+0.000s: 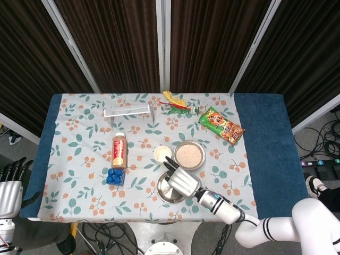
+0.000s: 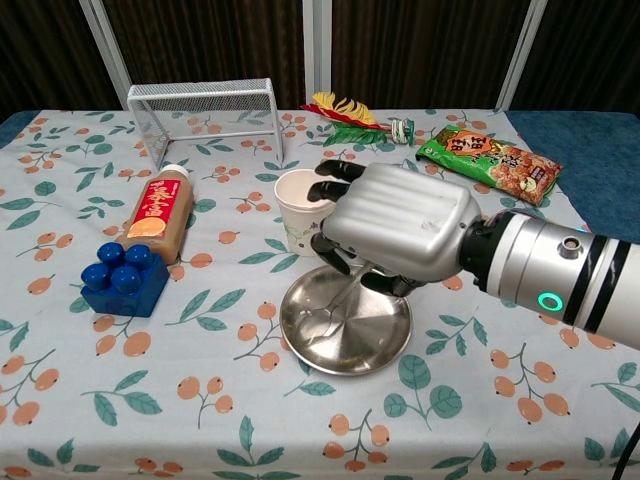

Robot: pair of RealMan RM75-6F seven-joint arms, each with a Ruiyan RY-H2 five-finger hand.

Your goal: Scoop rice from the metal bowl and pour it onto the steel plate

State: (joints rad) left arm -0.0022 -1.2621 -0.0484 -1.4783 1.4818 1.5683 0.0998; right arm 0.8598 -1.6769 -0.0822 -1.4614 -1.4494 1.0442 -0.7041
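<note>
With a spoon (image 2: 335, 305) grasped in the fingers (image 2: 338, 253) of the right hand (image 2: 400, 225) and tipped over the steel plate (image 2: 385, 345), near the metal bowl (image 1: 189, 154), grains could have been scattered onto the surface (image 2: 150, 400) by an over-hasty tilt.

Print showed on the snack packet (image 2: 489, 158) and the bottle's (image 2: 157, 214) red label, but none was legible.

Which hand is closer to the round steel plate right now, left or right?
Right. The right hand holds a metal spoon directly over the round steel plate. The left hand hangs past the table's left edge, far from it.
</note>
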